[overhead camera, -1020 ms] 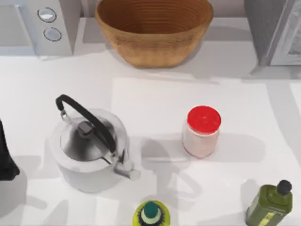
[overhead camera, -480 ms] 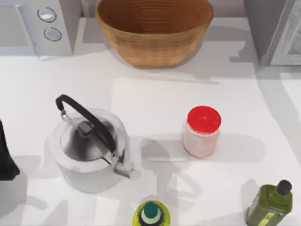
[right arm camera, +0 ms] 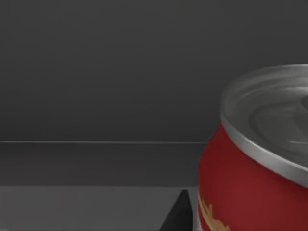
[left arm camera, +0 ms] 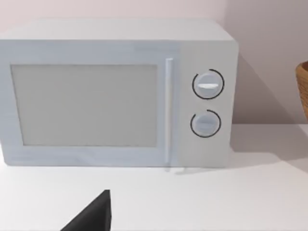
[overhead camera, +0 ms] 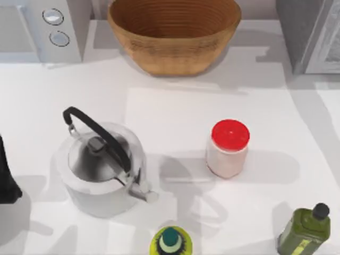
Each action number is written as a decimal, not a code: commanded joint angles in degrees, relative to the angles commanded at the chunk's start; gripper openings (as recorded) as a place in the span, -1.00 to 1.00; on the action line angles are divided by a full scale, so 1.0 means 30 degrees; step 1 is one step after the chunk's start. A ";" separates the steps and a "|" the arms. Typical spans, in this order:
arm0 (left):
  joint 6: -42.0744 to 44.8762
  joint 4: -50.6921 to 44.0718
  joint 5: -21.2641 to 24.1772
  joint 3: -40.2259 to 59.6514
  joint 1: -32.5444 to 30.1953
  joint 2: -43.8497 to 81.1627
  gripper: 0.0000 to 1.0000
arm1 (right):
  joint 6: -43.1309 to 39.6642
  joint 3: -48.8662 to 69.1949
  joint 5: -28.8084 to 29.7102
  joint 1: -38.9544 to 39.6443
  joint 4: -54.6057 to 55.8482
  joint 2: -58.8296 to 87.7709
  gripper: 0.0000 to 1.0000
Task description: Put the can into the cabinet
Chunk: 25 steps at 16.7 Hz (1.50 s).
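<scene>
Can [right arm camera: 255, 168] sits close against the right wrist camera, silver top up, red wall with cream-yellow label, upright or nearly so. Behind the can: dark grey flat surfaces meeting at a pale horizontal seam, read as the inside of the cabinet [overhead camera: 311, 32], whose dark side and paler framed door panel stand at the far right corner of the desk [overhead camera: 170, 106] in the top view.

Right pincer: 1 dark fingertip [right arm camera: 179, 214] shows just beside the can's wall. Whether the can is pinched or already let go, cannot tell.

Left pincer: a dark tip [left arm camera: 94, 216] low in the left wrist view, facing the appliance with 2 knobs [left arm camera: 120, 96]. Arm idle at the desk's left edge, left of the kettle [overhead camera: 101, 167]; fingers' state cannot tell.

Step in hand, as judged: placement, the can carried into the cabinet's interior. Whether its base rests on the cabinet's floor is hidden.

Next move calls for: settle the can on the floor inside, spread the fingers, draw the arm straight back out without brushing the can or the door frame. Risk: tipping the slim can on withdrawal.
</scene>
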 joint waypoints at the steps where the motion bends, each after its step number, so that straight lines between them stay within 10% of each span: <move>1: 0.0000 0.0000 0.0000 0.0000 0.0000 0.0000 1.00 | -0.0001 0.1046 -0.0068 -0.0081 -0.0287 0.0841 -1.00; 11: 0.0000 0.0000 0.0000 0.0000 0.0000 0.0000 1.00 | -0.0027 1.5215 -0.1016 -0.1182 -0.3657 1.0726 -1.00; 19: 0.0000 0.0000 0.0000 0.0000 0.0000 0.0000 1.00 | -0.0035 1.7395 -0.1231 -0.1426 -0.4293 1.2573 -1.00; 25: 0.0000 0.0000 0.0000 0.0000 0.0000 0.0000 1.00 | -0.0035 1.7395 -0.1231 -0.1426 -0.4293 1.2573 -0.10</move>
